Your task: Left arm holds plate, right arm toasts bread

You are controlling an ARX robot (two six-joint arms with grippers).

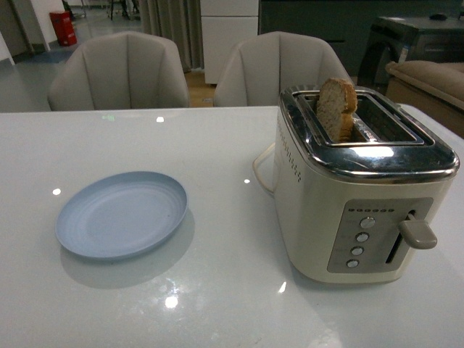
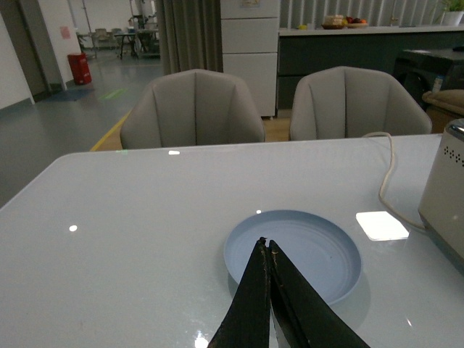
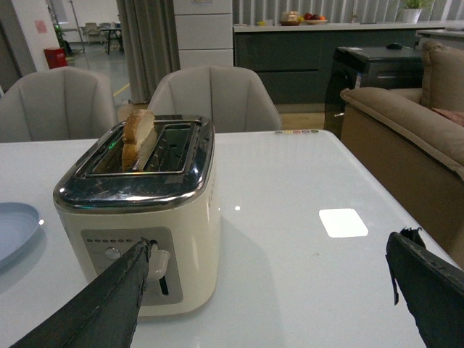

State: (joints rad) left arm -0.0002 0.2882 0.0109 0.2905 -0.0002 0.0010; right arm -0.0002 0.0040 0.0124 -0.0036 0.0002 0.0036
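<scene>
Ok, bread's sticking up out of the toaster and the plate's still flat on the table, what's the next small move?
Probably bring the left gripper, shut in front of the plate, down to the near rim and open it to grip. The bread stands high in the toaster slot, and the open right gripper faces the toaster, ready to lift it.

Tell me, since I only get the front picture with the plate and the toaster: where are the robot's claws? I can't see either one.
Observer: The left claw is shut, its tips pressed together, and hangs well above the table, on the near side of the blue plate.
Operator: And the other one?
Observer: The right claw is wide open, in front of the toaster, on the side where the lever is.
Operator: Is it holding the bread?
Observer: No. The bread stands in one toaster slot, well away from both fingers.
</scene>
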